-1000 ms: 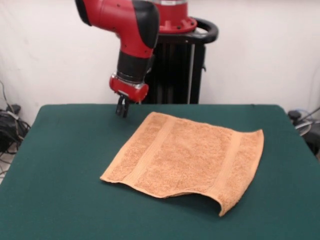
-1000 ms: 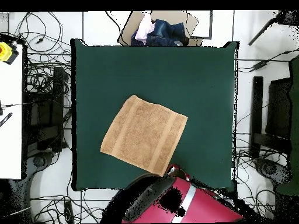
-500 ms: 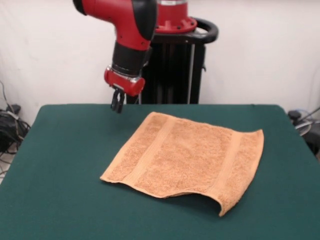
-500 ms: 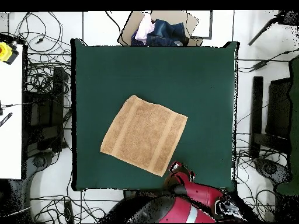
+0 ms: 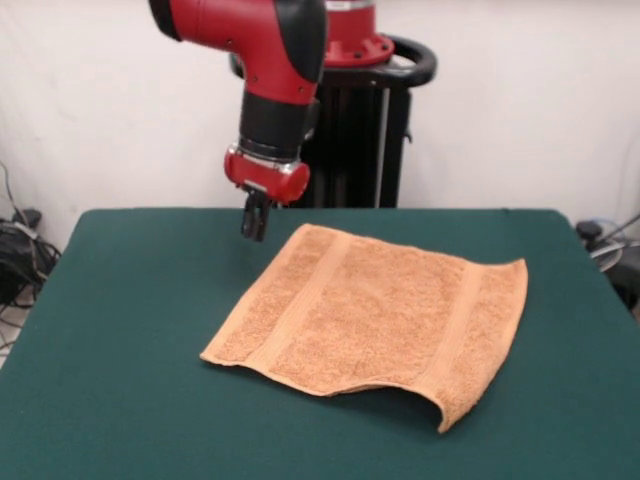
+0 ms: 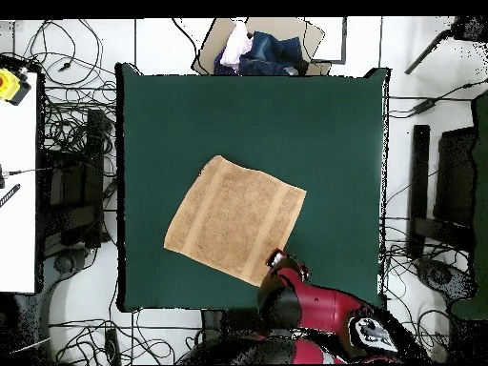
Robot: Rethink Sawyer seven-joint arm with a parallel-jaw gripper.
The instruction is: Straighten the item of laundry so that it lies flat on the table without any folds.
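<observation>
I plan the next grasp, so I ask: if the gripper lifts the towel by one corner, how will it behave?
The towel would probably hang limp: one near corner already curls off the table. Its terry loops should give grip. It looks light, so pushing may bunch it.

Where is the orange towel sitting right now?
In the front view, the towel lies mid-table, slightly right of centre, its far corner just beside the gripper.
</observation>
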